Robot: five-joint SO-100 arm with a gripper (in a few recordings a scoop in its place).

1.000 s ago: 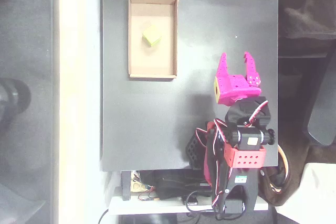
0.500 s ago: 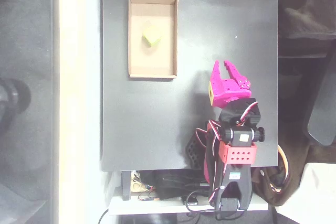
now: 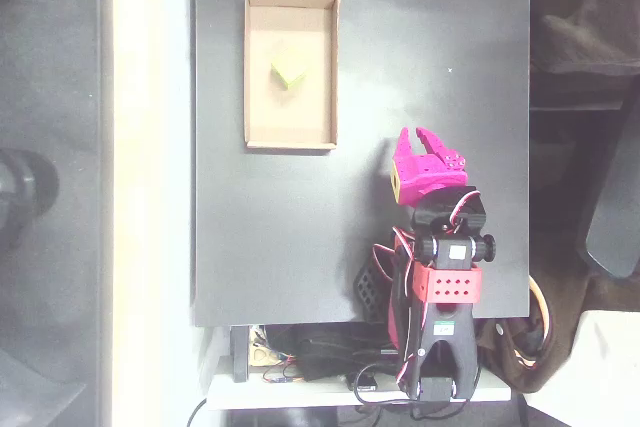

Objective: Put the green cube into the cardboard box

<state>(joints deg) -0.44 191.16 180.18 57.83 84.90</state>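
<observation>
The green cube (image 3: 287, 74) lies on the floor of the cardboard box (image 3: 255, 97), near its middle, at the upper left of the dark board in the overhead view. My magenta gripper (image 3: 417, 134) hangs over the board's lower right, well away from the box. Its fingers (image 3: 405, 139) are nearly together with nothing between them. A yellow square patch shows on the gripper's left side.
The black board (image 3: 300, 227) fills the middle of the view. The arm's base and cables (image 3: 440, 347) sit at the board's bottom edge. A pale strip of table (image 3: 150, 187) runs along the left, and dark furniture stands at the right.
The gripper has drawn back toward the arm's base and slightly left, and its fingers have closed from half open to nearly together. The cube stays in the box.
</observation>
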